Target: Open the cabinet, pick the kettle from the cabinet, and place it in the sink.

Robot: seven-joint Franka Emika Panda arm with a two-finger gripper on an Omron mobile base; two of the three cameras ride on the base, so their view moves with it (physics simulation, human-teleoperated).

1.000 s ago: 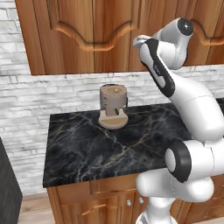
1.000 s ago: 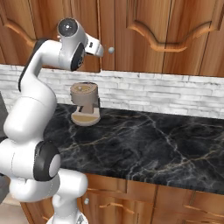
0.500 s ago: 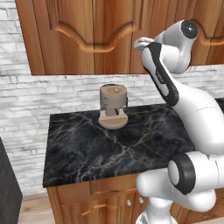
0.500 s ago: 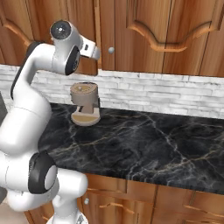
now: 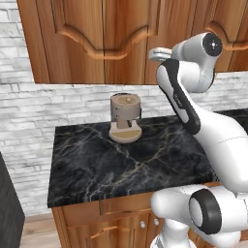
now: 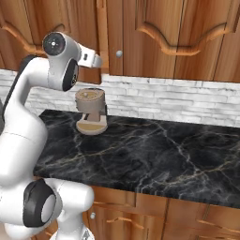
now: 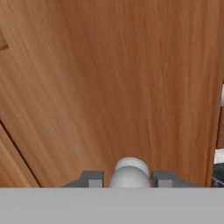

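Left cabinet door seen slightly open; kettle unseen, presumably inside. Gripper (image 7: 127, 178) placed at knob (image 7: 129, 171), fingers (image 7: 92, 178) flanking it part-open; firm grip could not be told. Further opening, picking, sink placement all left.

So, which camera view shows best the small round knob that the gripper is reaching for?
The hand view: the knob sits close up between the gripper's two finger tips, against the cabinet door. In the left base view the arm covers that spot. The right base view shows another knob, on the next door.
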